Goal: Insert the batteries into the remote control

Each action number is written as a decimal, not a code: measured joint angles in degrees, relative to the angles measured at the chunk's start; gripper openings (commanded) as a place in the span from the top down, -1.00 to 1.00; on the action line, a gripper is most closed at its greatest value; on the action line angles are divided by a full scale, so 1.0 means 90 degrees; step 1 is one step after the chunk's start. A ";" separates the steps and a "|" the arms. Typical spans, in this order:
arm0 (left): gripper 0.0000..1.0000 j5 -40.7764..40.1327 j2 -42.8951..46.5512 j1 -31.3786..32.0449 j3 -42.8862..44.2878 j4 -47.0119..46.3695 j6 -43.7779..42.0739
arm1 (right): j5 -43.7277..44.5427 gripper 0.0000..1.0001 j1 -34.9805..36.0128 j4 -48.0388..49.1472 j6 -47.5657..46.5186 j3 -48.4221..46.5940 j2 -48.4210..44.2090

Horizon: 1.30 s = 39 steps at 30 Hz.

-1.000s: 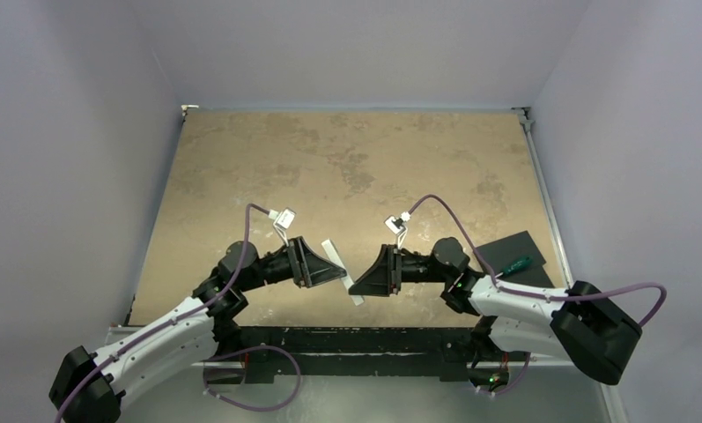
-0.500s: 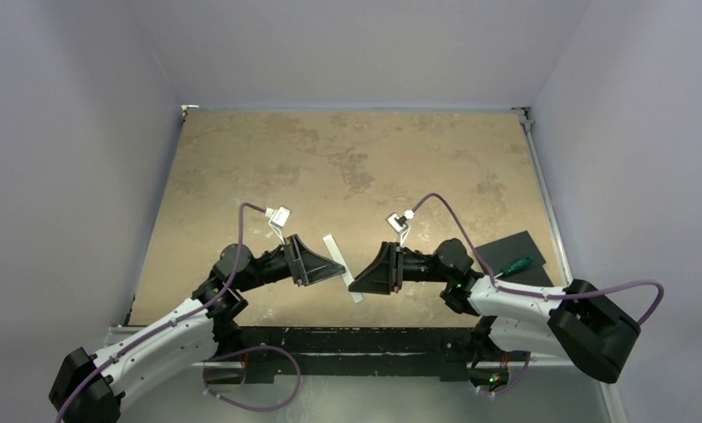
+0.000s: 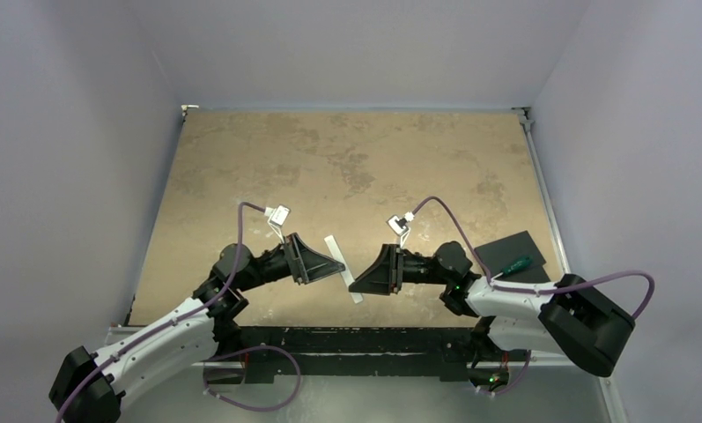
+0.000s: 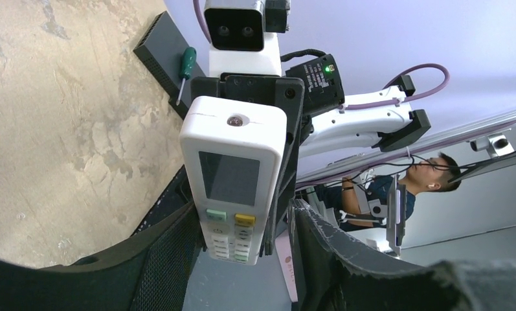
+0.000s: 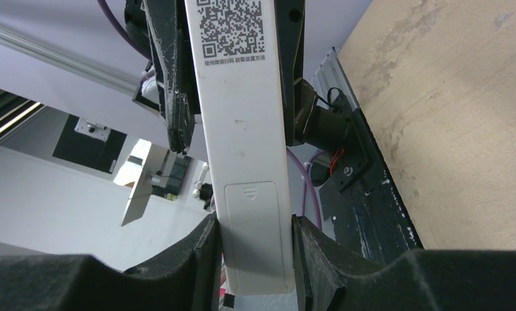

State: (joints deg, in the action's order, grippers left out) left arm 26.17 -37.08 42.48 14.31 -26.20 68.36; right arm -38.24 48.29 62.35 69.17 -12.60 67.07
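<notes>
Comparing the top view with the earlier one, you will find the left end effector (image 4: 242,259) raised slightly. The right arm's rear link sits a little higher and further left. The remote control (image 3: 335,253) has kept its place at lower centre, raised off the tabletop (image 3: 347,159) between the two arms.

Check the right end effector (image 5: 255,259): its black, rough-textured fingers (image 5: 197,265) press both long edges of the remote at the battery-cover end. The cover is seated in the plain white back, below a printed QR code.

Check the left end effector: its mesh-textured fingers (image 4: 171,259) bracket the button end. A gap shows beside the finger at lower right of the left wrist view, so the jaws are not clamped.

Note the remote's glossy white shell, dark rectangular screen, and green and yellow buttons. The tabletop is mottled tan. A green-handled screwdriver (image 3: 513,263) lies on a flat black pad (image 3: 528,247) at right.
</notes>
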 measured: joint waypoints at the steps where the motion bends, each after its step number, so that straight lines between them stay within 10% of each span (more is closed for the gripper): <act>1: -0.01 0.0000 -0.0019 0.0000 0.0002 -0.0007 0.0002 | 0.0002 1.00 0.0000 0.0024 0.0010 0.0000 0.0017; 10: 0.44 -0.0044 -0.0097 -0.0005 0.0000 -0.0024 -0.0002 | 0.0000 1.00 0.0000 0.0561 0.0204 0.0087 0.0274; 14: 1.00 -0.0046 -0.0107 -0.0005 0.0000 -0.0029 -0.0019 | 0.0000 1.00 0.0000 0.0736 0.0277 0.0112 0.0389; 24: 1.00 -0.0068 -0.0136 -0.0007 0.0000 -0.0010 -0.0024 | 0.0015 0.04 0.0000 0.0636 0.0265 0.0112 0.0350; 39: 1.00 -0.0097 -0.0182 -0.0007 0.0002 0.0238 -0.0068 | 0.0126 -0.50 0.0000 -0.0843 -0.0372 0.0056 -0.0425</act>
State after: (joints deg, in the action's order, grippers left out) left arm 25.30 -38.72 42.41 14.33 -24.05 67.75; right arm -37.10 48.29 54.76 65.82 -12.10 63.24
